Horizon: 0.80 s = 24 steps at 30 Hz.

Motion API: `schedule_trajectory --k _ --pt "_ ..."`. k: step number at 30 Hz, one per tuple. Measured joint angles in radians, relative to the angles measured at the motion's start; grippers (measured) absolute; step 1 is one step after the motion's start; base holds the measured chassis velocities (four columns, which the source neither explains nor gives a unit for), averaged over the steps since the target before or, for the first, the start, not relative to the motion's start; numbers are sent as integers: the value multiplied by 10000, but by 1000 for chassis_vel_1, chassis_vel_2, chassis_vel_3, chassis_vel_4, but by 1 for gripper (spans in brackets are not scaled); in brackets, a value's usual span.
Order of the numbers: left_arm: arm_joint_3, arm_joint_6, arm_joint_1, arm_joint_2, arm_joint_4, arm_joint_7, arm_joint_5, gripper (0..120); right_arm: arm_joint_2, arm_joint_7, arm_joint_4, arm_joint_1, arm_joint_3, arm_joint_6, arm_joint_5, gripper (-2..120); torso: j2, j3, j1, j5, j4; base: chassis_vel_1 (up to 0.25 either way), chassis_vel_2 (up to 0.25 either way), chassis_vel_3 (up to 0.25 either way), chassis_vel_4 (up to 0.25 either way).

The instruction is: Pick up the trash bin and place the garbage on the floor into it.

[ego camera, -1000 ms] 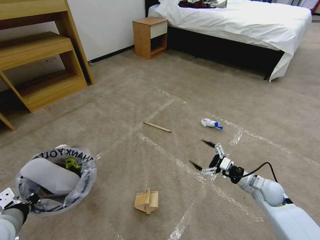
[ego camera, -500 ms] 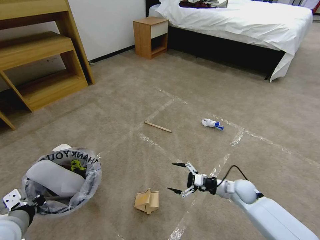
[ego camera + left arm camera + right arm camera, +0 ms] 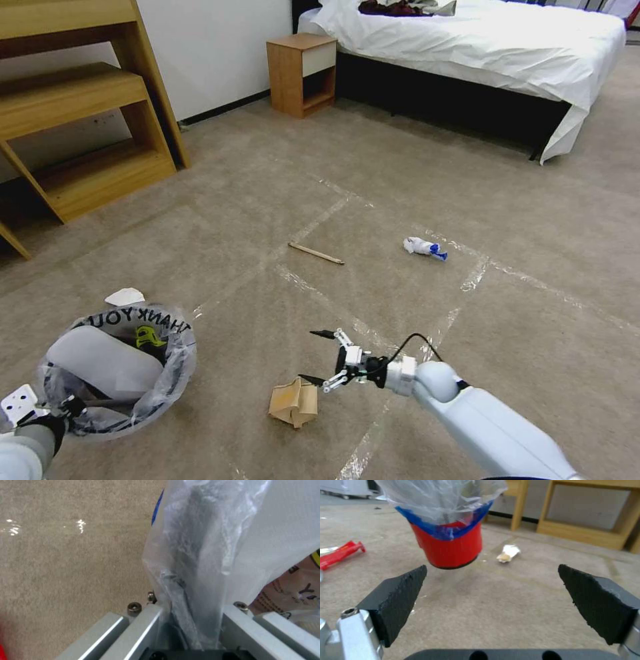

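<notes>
Landmark: cardboard scrap (image 3: 293, 402) on the floor (image 3: 400, 200).
Right pincer (image 3: 316, 358): fingers spread wide, empty, just beside the scrap, nearer arm.
Left pincer (image 3: 63, 408): clamped on the trash bin (image 3: 117, 367) rim, held off the carpet, well apart from the scrap.
Scrap's axis: cannot tell.

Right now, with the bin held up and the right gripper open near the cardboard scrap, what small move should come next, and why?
Probably ease the right gripper down and left over the brown cardboard scrap. Its fingers are open, empty and just beside the scrap, while the left gripper holds the trash bin off the floor.
</notes>
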Motion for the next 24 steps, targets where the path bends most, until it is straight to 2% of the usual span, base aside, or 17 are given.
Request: schedule_trajectory --k 5,11,15,19,24 --pt "98 -23 -18 -55 33 33 110 0 524 -156 -556 540 -511 43 69 100 0 0 0 2 3 0 0 0 0" --pt "174 -35 1 -70 87 113 243 0 488 -166 -593 642 -729 -11 -23 100 0 0 0 3 1 0 0 0 0" --pt "191 -35 -60 -69 82 143 249 0 318 -85 -625 593 -621 81 -346 100 0 0 0 5 1 0 0 0 0" --pt "209 -37 -95 -11 156 169 254 0 -275 -352 -370 513 -575 256 -722 100 0 0 0 4 -2 0 0 0 0" --pt "308 -37 -132 -10 177 174 304 0 -536 -491 -295 421 -623 335 -741 100 0 -1 0 4 -1 0 0 0 0"
